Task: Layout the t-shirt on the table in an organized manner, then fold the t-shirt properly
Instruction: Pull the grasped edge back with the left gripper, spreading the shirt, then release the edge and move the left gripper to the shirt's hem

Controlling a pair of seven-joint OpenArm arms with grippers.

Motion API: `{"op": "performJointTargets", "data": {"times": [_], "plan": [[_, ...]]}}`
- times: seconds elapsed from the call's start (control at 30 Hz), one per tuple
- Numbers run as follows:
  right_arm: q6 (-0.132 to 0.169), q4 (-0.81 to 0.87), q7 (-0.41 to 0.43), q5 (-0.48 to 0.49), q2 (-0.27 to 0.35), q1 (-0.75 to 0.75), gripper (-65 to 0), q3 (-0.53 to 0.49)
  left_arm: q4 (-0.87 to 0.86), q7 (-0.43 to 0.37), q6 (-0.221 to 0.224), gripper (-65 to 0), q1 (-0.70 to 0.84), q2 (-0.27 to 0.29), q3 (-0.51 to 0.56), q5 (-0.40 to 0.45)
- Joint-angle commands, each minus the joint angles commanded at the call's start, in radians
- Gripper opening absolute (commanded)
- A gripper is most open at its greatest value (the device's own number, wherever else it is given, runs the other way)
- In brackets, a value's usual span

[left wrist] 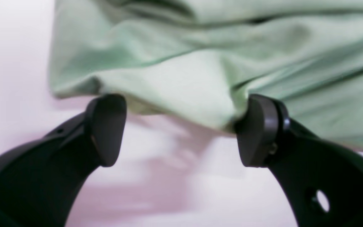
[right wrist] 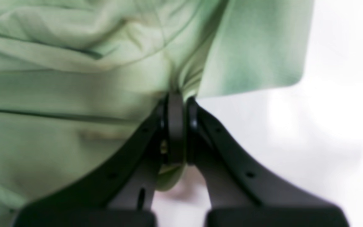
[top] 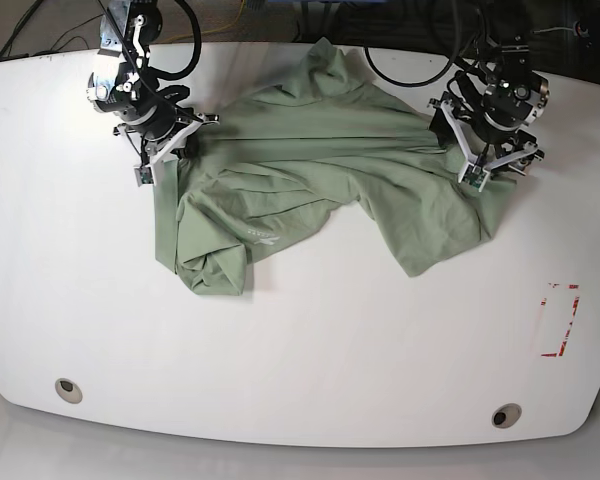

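Pinching a gathered edge of the crumpled pale sage-green cloth t-shirt (right wrist: 74, 94), the right gripper (right wrist: 178, 104) has its fingers pressed together on fabric. The left gripper (left wrist: 181, 130) is spread, cloth touching one pad. The shirt lies bunched across the smooth white table (top: 300, 360). Pulling one-sided could drag it askew.

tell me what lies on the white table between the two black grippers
In the base view, only the wrinkled pale sage-green t-shirt spans the white table between the right gripper and the left gripper; nothing else lies there.
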Motion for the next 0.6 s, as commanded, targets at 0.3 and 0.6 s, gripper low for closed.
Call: {"op": "performJointTargets", "data": {"times": [0.3,0.6], "plan": [[0.000,0.000,0.000,0.000,0.000,0.000,-65.0,0.000,0.012,0.000,-0.060,-14.3,-0.091,-0.054,-0.046,-0.002],[0.000,0.000,0.000,-0.002,0.000,0.000,-65.0,0.002,0.003,0.000,-0.163,-14.1,-0.304,-0.044,-0.054,-0.003]]}}
